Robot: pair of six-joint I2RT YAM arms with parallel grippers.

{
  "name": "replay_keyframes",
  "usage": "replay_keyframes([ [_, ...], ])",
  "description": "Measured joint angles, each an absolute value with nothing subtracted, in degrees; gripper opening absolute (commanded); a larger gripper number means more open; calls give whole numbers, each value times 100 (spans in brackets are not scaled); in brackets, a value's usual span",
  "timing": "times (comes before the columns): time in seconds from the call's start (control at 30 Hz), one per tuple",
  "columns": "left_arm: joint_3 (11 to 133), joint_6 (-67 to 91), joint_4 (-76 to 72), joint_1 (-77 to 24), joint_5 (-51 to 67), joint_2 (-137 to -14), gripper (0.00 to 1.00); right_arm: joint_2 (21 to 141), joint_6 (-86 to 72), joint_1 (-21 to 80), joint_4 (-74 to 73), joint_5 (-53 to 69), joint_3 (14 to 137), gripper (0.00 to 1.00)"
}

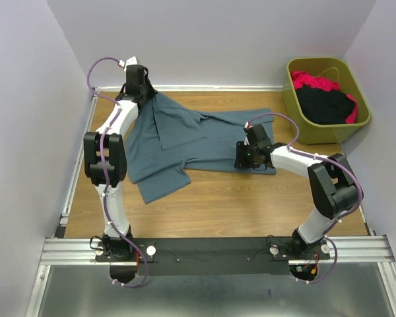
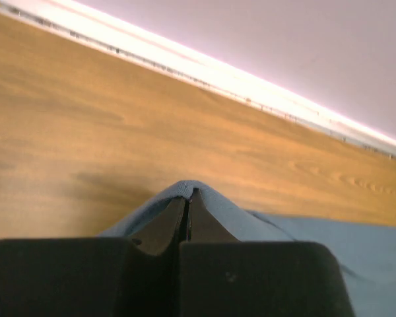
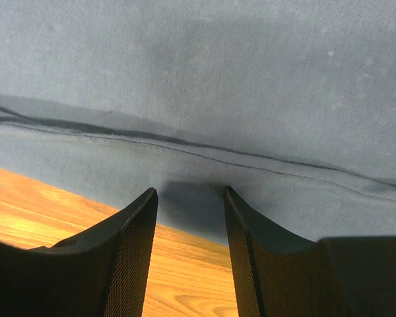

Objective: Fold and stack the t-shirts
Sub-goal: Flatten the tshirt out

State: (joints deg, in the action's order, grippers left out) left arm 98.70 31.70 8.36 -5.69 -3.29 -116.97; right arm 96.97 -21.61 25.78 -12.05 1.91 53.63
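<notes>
- One slate-blue t-shirt (image 1: 185, 142) lies on the wooden table (image 1: 251, 205), left of centre, mostly flat.
- Plain dusty blue cloth, no print visible; no neck label visible from these views.
- One panel is folded over on top near the upper middle, with a crisp diagonal edge.
- A sleeve sticks out at the near-left side, pointing towards the arm bases.
- The far-left corner is drawn up into a peak towards the back-left of the table.
- The right edge runs straight; the right wrist view shows a stitched hem line and a soft crease across the cloth.
- Left gripper (image 2: 188, 198) is at that far-left peak, jaws pressed together and pinching a fold of the blue cloth, which wraps over the tips.
- Right gripper (image 1: 245, 155) is low over the shirt's right edge, its fingers (image 3: 135, 244) spread apart with nothing between them; the hem lies just beyond the tips, bare wood beneath.
- Two more shirts, a black t-shirt (image 1: 325, 104) and a red-pink t-shirt (image 1: 313, 82), sit bunched in the olive-green bin (image 1: 296, 99) at the far-right corner, well apart from the blue one.
</notes>
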Motion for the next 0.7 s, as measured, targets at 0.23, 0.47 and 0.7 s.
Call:
replay_keyframes([
  [0.23,10864,3586,668,-268,-224,-12632,39,9494,-2152,2578,-1411,183,5286,55],
  [0.47,11384,3452,279,-43,-176,-12772,80,8941,-2049,2578,-1658,165,5253,55],
  [0.7,8862,3026,204,-113,1,-10739,80,8910,-1594,2578,-1782,316,5485,62],
])
